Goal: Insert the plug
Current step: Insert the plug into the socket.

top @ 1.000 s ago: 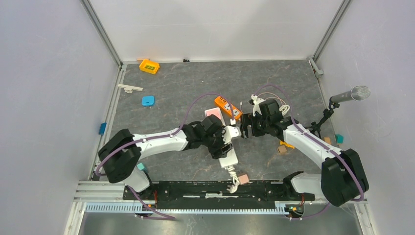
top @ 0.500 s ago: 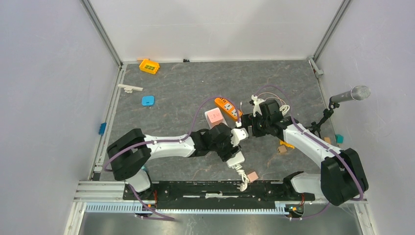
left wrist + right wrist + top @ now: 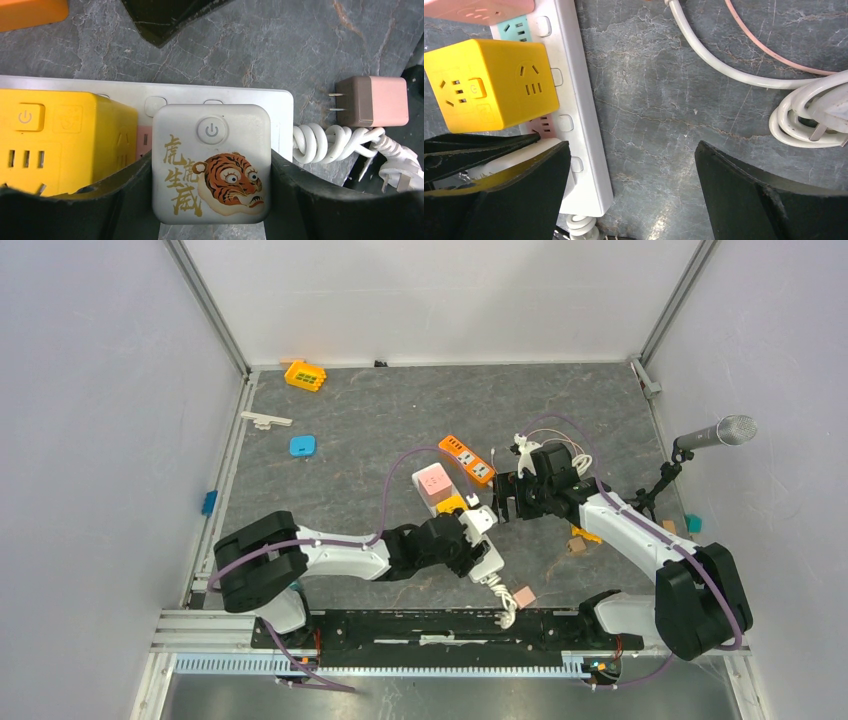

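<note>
- Left tool [image 3: 212, 192] is clenched on the tiger cube [image 3: 210, 165], which sits on the power strip [image 3: 281, 112] just beside the yellow cube [image 3: 65, 142]; pin seating is hidden.
- Pushing askew could jam it against that cube or skid the strip along the desk [image 3: 649, 100].
- Right tool [image 3: 631, 195] hangs released, apparently bracing nothing.

An orange block [image 3: 305, 374] is sitting near the far left corner of the grey table [image 3: 380, 410]. A white bracket [image 3: 266, 420] and a blue square piece [image 3: 302, 446] are lying nearer, along the left side. A microphone [image 3: 722, 431] is standing at the right edge. A pinkish-brown two-pin charger [image 3: 372, 101] is lying flat.
</note>
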You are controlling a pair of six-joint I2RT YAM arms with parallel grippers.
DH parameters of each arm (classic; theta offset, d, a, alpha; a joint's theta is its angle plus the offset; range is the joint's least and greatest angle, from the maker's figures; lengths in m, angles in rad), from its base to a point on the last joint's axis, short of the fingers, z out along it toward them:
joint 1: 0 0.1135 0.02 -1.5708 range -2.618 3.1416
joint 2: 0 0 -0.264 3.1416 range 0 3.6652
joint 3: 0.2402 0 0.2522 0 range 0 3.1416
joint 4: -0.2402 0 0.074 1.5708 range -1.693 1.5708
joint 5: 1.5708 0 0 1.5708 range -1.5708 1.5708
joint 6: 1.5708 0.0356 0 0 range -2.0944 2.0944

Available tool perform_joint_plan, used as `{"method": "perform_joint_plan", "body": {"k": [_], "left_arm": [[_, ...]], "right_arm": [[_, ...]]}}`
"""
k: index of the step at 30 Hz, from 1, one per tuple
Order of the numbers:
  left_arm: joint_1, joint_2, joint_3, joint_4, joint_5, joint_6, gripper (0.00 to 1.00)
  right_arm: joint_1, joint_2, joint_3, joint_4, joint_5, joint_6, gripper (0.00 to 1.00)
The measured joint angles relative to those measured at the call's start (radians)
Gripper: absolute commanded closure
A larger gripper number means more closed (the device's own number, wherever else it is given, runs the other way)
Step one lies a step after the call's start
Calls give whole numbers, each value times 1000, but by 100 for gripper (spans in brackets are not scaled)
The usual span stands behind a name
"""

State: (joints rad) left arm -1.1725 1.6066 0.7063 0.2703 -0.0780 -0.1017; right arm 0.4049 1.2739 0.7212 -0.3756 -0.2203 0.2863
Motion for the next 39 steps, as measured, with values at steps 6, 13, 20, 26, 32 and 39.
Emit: {"method": "perform_joint_plan", "body": {"k": [6,13,20,26,32,39], "left_arm": [[-27,39,6,42,-64,-70,98],[-37,29,9,46,-96,-98,47],[-70,-69,25,-171,-147,-132,0],[-69,-203,26,-390,-231,-134,0],[-56,-327,122,-493,-293,-145,0],[87,-317,367,-736,-308,-267,0]], "right_arm": [[0,0,0,0,-11,0,2],[0,0,0,0,-12,0,2],[0,0,1,-2,-13,0,2],[-3,0,15,-11,-14,-3,2],[-8,21,27,-50,-14,-16,2],[-8,93,28,-114,-29,-42,1]]}}
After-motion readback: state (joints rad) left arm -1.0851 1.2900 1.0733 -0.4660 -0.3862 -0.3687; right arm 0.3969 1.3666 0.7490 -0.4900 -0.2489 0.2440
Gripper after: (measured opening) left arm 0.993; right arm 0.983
